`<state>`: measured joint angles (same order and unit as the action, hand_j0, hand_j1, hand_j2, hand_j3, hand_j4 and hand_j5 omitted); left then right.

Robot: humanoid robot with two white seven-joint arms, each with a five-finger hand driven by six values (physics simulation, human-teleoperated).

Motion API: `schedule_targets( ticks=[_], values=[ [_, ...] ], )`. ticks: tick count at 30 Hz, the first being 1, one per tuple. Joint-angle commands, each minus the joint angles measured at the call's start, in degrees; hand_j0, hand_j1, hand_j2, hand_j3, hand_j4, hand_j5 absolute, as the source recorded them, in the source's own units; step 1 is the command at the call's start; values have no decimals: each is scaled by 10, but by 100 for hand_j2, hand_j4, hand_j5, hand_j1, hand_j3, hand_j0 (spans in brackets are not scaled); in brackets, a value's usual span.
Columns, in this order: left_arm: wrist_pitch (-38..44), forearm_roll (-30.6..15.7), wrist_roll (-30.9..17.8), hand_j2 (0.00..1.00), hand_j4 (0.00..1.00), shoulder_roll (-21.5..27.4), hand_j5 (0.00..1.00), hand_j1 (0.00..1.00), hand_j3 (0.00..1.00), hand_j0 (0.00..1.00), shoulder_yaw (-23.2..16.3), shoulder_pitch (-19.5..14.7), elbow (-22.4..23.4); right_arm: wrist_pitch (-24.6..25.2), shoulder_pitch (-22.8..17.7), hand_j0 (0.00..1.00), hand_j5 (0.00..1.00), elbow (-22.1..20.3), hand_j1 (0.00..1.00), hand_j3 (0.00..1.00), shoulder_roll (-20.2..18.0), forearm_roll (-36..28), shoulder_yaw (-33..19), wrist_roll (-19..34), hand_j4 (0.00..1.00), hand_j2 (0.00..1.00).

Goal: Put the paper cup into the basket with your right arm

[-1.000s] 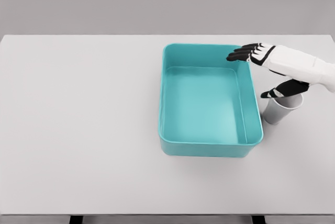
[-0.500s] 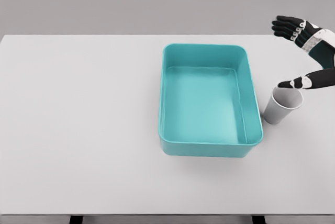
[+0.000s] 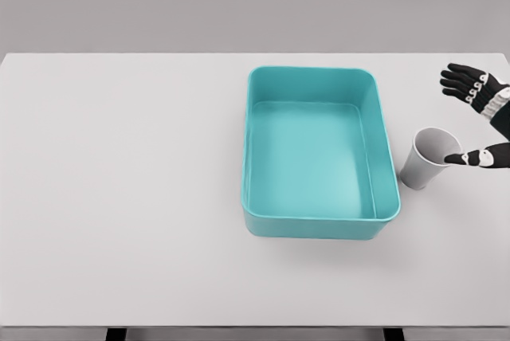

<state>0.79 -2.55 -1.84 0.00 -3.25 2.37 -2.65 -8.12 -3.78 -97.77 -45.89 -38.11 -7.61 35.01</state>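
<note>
A grey paper cup [image 3: 426, 160] stands upright on the white table, just right of the teal basket [image 3: 386, 142]. My right hand [image 3: 472, 122] enters from the right edge with its fingers [image 3: 467, 82] spread wide and holding nothing. Its thumb tip sits at the cup's right rim, while the other fingers are well above and behind the cup. The basket holds nothing. My left arm does not show.
The white table [image 3: 119, 182] stretches wide to the left of the basket and in front of it. Its front edge runs along the bottom of the picture. The cup stands close to the table's right side.
My right hand has drawn back to the right, from over the basket's far right corner to the picture's edge, and has come lower. The cup and basket have stayed put.
</note>
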Motion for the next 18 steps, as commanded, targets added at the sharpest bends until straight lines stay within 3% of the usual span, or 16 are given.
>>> schedule_targets(
  ticks=[1, 5, 7, 9, 18],
  values=[
    [0, 0, 0, 100, 100, 0, 100, 100, 100, 100, 0, 0, 0, 5, 0, 100, 100, 7, 100, 100, 25, 7, -29, 0, 100, 100],
    [0, 0, 0, 100, 100, 0, 100, 100, 100, 100, 0, 0, 0, 3, -11, 100, 100, 7, 100, 100, 55, 5, -38, 0, 100, 100],
    [0, 0, 0, 100, 100, 0, 100, 100, 100, 100, 0, 0, 0, 2, -11, 100, 100, 9, 100, 100, 56, 16, -44, 0, 100, 100],
    [0, 0, 0, 100, 100, 0, 100, 100, 100, 100, 0, 0, 0, 4, -11, 100, 100, 8, 100, 100, 56, 70, -45, 0, 100, 100],
    [0, 0, 0, 100, 100, 0, 100, 100, 100, 100, 0, 0, 0, 1, -34, 100, 100, 16, 100, 100, 57, 74, -44, 0, 100, 100]
  ],
)
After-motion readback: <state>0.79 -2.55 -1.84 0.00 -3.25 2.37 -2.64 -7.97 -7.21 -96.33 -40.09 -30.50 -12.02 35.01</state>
